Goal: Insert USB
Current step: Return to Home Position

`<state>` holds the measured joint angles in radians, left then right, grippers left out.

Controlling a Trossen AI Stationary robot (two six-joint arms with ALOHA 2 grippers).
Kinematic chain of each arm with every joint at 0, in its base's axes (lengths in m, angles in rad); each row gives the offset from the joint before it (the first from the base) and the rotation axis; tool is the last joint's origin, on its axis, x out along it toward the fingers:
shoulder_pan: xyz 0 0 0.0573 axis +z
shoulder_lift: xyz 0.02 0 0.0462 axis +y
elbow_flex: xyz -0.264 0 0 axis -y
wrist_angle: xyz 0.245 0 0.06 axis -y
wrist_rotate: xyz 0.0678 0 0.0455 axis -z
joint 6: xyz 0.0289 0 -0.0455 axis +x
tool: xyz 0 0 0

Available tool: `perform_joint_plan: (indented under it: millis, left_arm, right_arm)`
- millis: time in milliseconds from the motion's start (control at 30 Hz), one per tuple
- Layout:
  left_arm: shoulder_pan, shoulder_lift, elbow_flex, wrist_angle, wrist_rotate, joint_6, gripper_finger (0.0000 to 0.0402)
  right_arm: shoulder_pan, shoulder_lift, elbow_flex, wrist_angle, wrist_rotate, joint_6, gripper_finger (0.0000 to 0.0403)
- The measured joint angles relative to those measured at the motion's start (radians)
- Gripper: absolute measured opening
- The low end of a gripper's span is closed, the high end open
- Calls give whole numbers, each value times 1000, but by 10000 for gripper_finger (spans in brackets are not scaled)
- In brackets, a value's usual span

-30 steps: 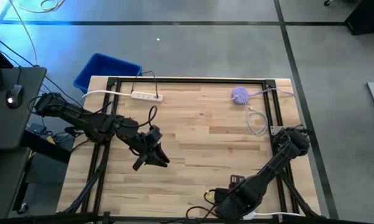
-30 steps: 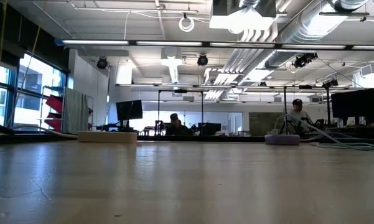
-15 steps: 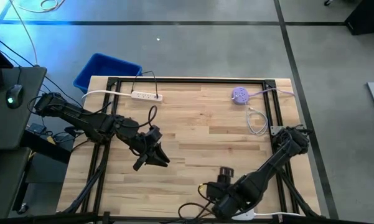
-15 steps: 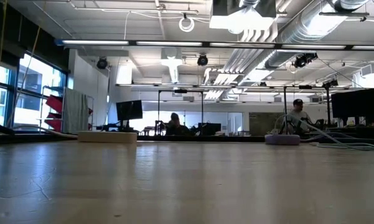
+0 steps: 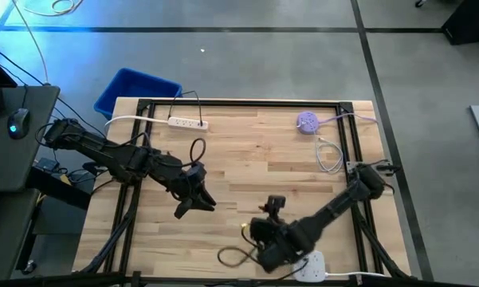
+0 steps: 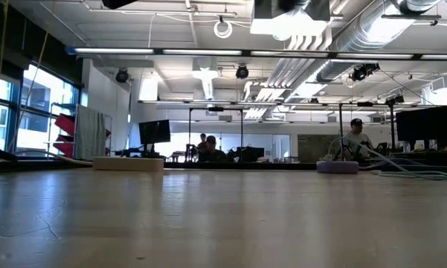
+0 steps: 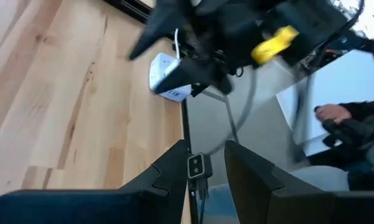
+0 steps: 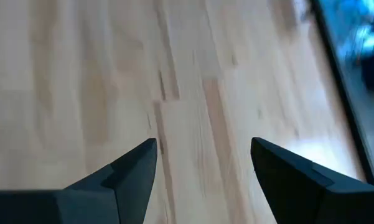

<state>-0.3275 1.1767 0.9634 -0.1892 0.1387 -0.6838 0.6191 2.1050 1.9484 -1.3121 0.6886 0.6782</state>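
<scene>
Left of centre on the table (image 5: 255, 159): left gripper (image 5: 193, 204), jaws parted a little, holding nothing.
Near edge, centre: black charger cable (image 5: 225, 257), running from the white extension.
Right gripper (image 8: 203, 144): jaws wide apart, empty, over bare planks.
Beside it: white outlet extension (image 5: 312, 266) at the near edge. The plug's seating is hidden, so I cannot tell.
Risk, judged: an arm rising homeward may hook the cable, tugging the plug loose or dragging the extension off the edge.
Surface: pale wood planks. Blue bin (image 5: 135, 89) off the far-left corner, white power strip (image 5: 187, 123), purple puck (image 5: 307, 121), white cable (image 5: 328, 156).
Room: open office, seated people (image 6: 355, 134) far off.
</scene>
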Motion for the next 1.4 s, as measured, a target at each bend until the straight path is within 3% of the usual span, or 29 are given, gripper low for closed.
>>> perform_joint_plan:
  millis: [167,367,700,933,1100,1233,1400]
  left_arm:
    - [0,-41,0,26,0,-21,87]
    - [1,-184,0,20,-71,-21,86]
    - [1,-557,0,11,-260,56,68]
    - [1,-787,-5,-164,-499,113,48]
    - [1,-904,-72,-185,-598,111,35]
    - [1,-963,-157,-181,-661,108,23]
    - [1,-992,-271,-95,-734,113,10]
  right_arm:
    - [-87,-9,0,-93,32,46,216]
    - [-160,-157,0,-209,74,38,172]
    - [-195,-636,0,-219,70,31,73]
    - [-195,-928,1,-239,74,36,24]
    - [-195,-1093,-16,-246,74,36,3]
    - [-191,-1266,-194,-172,48,68,0]
    - [-179,-1531,-606,134,14,42,0]
